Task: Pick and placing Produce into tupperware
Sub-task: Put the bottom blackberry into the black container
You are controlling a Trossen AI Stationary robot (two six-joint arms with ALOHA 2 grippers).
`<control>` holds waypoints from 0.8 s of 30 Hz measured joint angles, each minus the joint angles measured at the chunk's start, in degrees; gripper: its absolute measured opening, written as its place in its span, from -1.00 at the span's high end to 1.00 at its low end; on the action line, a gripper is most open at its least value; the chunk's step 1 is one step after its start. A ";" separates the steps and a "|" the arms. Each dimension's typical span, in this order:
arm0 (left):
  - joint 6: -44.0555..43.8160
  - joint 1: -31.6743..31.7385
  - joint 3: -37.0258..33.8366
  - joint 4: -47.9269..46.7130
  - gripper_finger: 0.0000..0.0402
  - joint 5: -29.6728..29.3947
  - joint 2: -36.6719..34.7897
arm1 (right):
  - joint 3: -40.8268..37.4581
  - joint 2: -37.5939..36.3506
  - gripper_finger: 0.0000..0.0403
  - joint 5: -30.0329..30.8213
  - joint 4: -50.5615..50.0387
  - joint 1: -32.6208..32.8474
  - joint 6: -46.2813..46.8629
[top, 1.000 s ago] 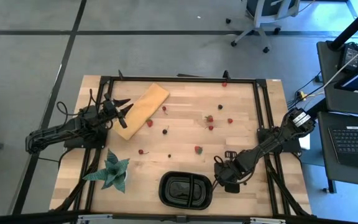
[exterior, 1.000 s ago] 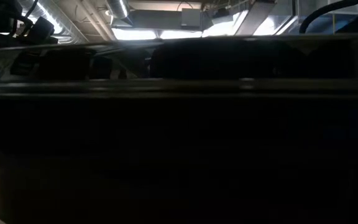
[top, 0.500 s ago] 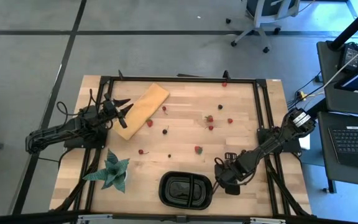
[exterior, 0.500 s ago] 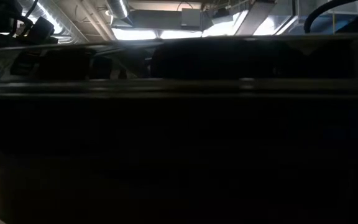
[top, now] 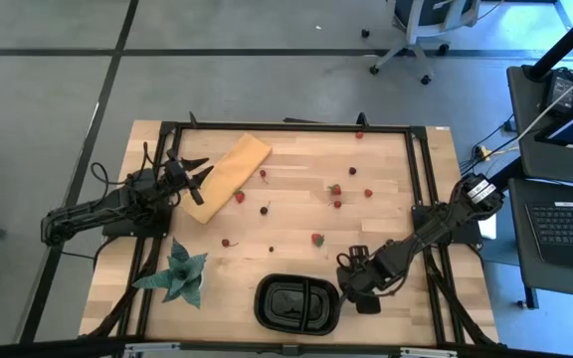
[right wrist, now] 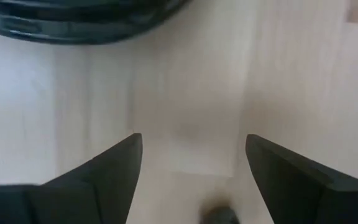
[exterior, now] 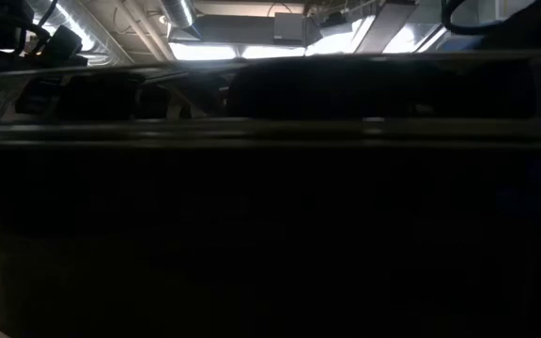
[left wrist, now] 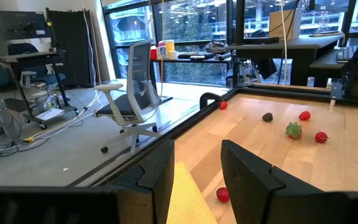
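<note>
Currently your right gripper hovers wide open and empty just beside the glossy black plastic tray at the table's near edge. Small red berries lie mid-table; reach for one next. Left gripper waits open over the tan board.

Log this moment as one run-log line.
right gripper: open, empty, beside tray | left gripper: open, over board | berries: on table

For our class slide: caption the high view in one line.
Right gripper beside black tray; berries scattered on table.
</note>
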 joint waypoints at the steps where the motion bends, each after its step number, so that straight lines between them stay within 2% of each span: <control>1: -0.02 -0.01 0.00 0.00 0.38 0.00 0.00 | 0.00 0.01 -0.43 0.11 -0.55 -0.03 -0.01; 11: 0.00 0.01 -0.02 0.00 0.38 0.00 0.02 | 0.00 -0.03 -0.43 1.18 -10.99 1.41 3.24; 15: 0.00 0.00 0.00 0.00 0.38 0.02 0.02 | -0.41 -0.08 -0.43 1.15 -11.15 2.73 3.60; 24: 0.01 -0.01 -0.02 -0.01 0.38 0.02 0.01 | -3.54 -0.29 -0.43 0.30 -8.92 3.71 10.63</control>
